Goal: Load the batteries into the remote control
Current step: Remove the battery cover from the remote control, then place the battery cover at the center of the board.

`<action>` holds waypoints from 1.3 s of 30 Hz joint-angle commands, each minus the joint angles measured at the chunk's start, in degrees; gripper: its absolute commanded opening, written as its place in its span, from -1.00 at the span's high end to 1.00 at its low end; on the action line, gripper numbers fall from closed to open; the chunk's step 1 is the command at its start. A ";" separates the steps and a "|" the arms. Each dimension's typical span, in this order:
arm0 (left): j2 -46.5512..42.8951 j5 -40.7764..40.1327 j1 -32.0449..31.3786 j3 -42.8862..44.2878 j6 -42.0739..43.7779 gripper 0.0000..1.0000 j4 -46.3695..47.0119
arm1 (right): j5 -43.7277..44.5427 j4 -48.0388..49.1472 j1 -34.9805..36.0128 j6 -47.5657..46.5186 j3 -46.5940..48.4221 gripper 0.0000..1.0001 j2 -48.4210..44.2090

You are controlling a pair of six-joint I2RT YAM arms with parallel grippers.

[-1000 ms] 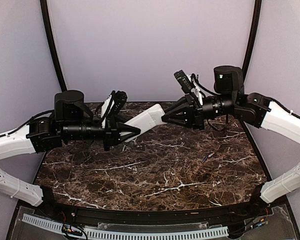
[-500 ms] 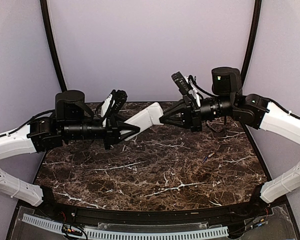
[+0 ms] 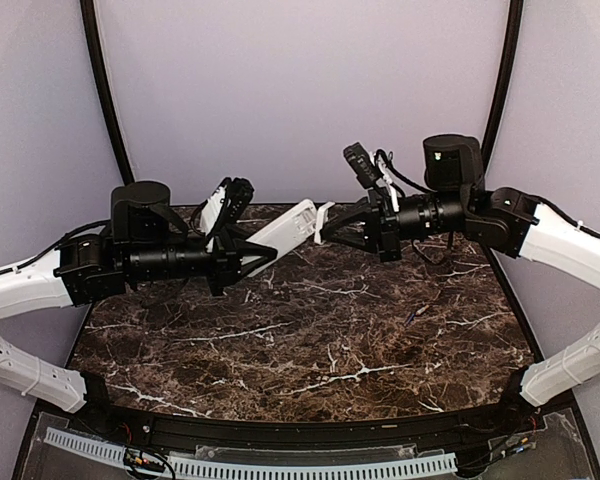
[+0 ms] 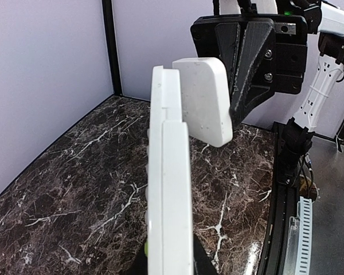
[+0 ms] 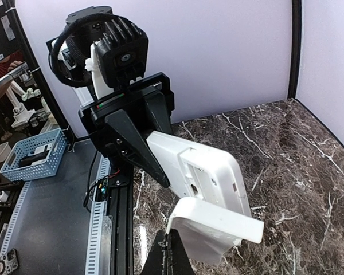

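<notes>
One remote control (image 5: 200,175) in left fingers (image 5: 132,143), cover (image 5: 215,226) in right fingers (image 5: 163,260)

**A:** What lies under it all?

**B:** A worktop (image 3: 310,350) with a dark brown marble look and white veins all over it. It is glossy near its edge.

**A:** And behind?

**B:** Plain lilac walls (image 3: 300,90) at the back and both sides. Two black posts (image 3: 102,90) curve up from the rear corners.

**A:** The near edge?

**B:** A black rim, and below it a white slotted strip (image 3: 280,466) running across, with a few thin wires beside it.

**A:** Anything off the worktop?

**B:** Yes. In the right wrist view a blue basket (image 5: 31,153) with lattice sides sits on a grey surface far to the left. Something dark lies inside it, too small to tell what.
</notes>
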 commanded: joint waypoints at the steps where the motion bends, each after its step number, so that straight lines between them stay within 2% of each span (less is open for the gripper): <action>1: -0.26 -4.31 1.56 -0.57 -1.12 1.00 -1.26 | 5.13 -1.87 -0.87 0.56 1.50 1.00 0.13; 7: 1.37 -3.81 4.91 -1.26 -5.13 1.00 -1.97 | 11.64 -3.69 -3.88 5.60 1.37 1.00 3.63; 13: 1.27 -7.79 8.35 -1.71 -6.51 1.00 -4.55 | 20.23 -11.49 -7.52 10.68 1.55 1.00 10.39; 20: -0.85 -8.09 8.58 -3.31 -6.04 1.00 -5.31 | 22.79 -21.68 -13.13 11.80 4.77 1.00 24.78; 23: -1.29 -8.03 8.67 -3.76 -6.08 1.00 -5.64 | 25.56 -27.65 -13.59 9.92 9.50 1.00 32.24; 27: -2.07 -7.95 8.78 -4.17 -5.54 1.00 -6.06 | 24.97 -31.80 -13.59 7.88 12.91 1.00 39.07; 33: -2.65 -7.43 8.82 -4.51 -4.74 1.00 -6.61 | 25.57 -33.12 -13.66 7.27 14.71 1.00 41.86; 39: -2.91 -5.60 8.83 -4.64 -4.44 1.00 -6.50 | 23.53 -32.54 -13.64 6.33 14.89 1.00 39.13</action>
